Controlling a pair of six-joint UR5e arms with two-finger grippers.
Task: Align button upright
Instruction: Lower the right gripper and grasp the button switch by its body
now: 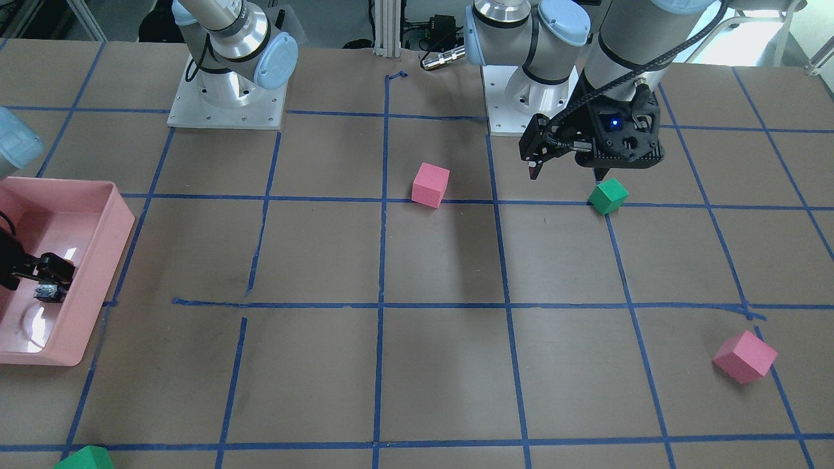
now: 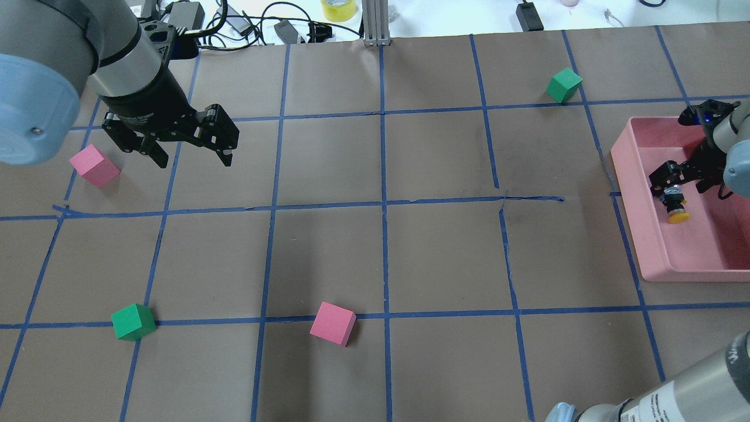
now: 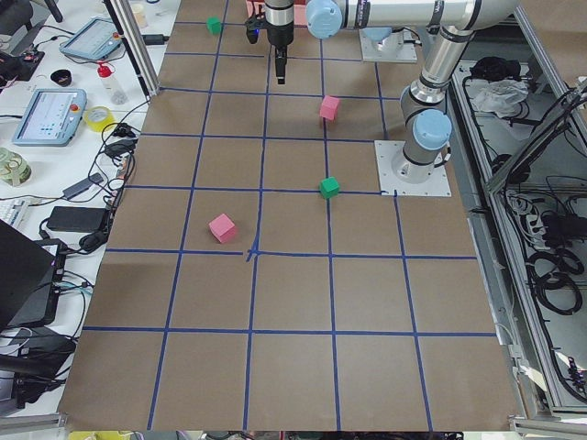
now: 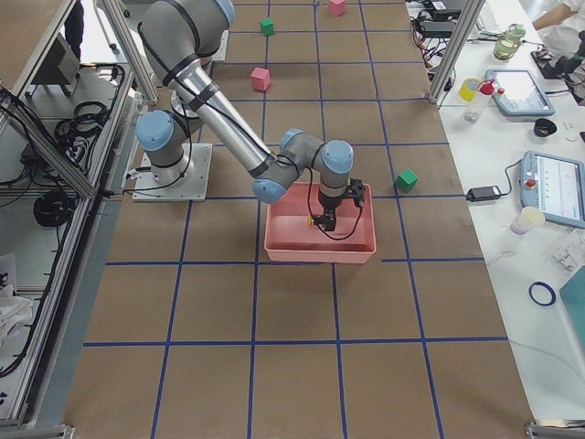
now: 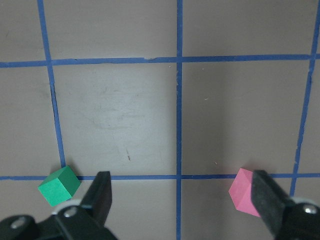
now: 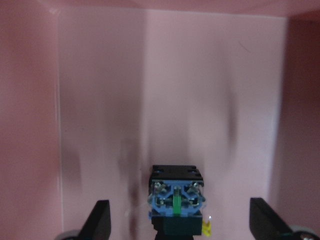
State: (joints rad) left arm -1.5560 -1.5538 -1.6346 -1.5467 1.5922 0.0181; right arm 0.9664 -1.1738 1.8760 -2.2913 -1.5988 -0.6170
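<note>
The button (image 2: 677, 206) lies tilted inside the pink bin (image 2: 644, 246), its yellow cap (image 2: 679, 218) pointing toward the robot's side. Its silvery-blue contact block (image 6: 176, 197) faces the right wrist camera. My right gripper (image 2: 682, 179) is open low in the bin, and the button (image 1: 47, 292) sits between its spread fingers without being clamped. My left gripper (image 2: 187, 153) hangs open and empty above the table, far from the bin, with both fingers (image 5: 100, 197) showing in the left wrist view.
A pink cube (image 2: 94, 166) lies left of the left gripper. A green cube (image 2: 133, 322) and another pink cube (image 2: 333, 323) sit nearer the robot. A second green cube (image 2: 563, 85) lies beyond the bin. Blue tape lines grid the brown table.
</note>
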